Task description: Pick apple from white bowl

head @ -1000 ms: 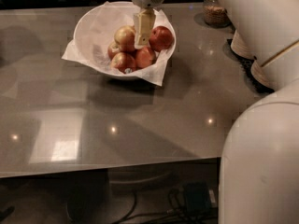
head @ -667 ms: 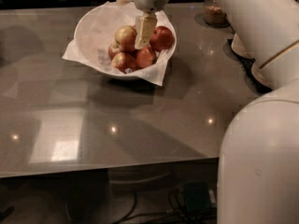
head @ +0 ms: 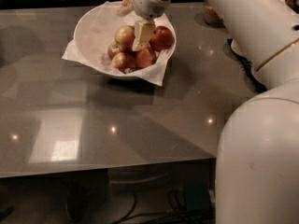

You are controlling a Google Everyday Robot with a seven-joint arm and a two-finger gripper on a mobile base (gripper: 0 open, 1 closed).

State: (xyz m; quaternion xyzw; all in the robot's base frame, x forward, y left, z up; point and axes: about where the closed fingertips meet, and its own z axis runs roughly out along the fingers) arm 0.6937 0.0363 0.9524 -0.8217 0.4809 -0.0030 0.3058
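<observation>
Near the far edge of the glossy grey desk [head: 140,120], left of its middle, sits the wide white paper-lined bowl [head: 88,31], the pale yellow-gold, red-blushed apple [head: 124,33] lying inside. The cream pincer [head: 141,37] hangs just right of that apple; whether it is wide or narrow, I cannot tell.

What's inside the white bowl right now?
The white bowl holds crinkled paper, the pale apple, an all-red apple and three smaller red-orange apples. The gripper hangs over the pile, hiding what lies between those two; the bowl's bottom is covered.
</observation>
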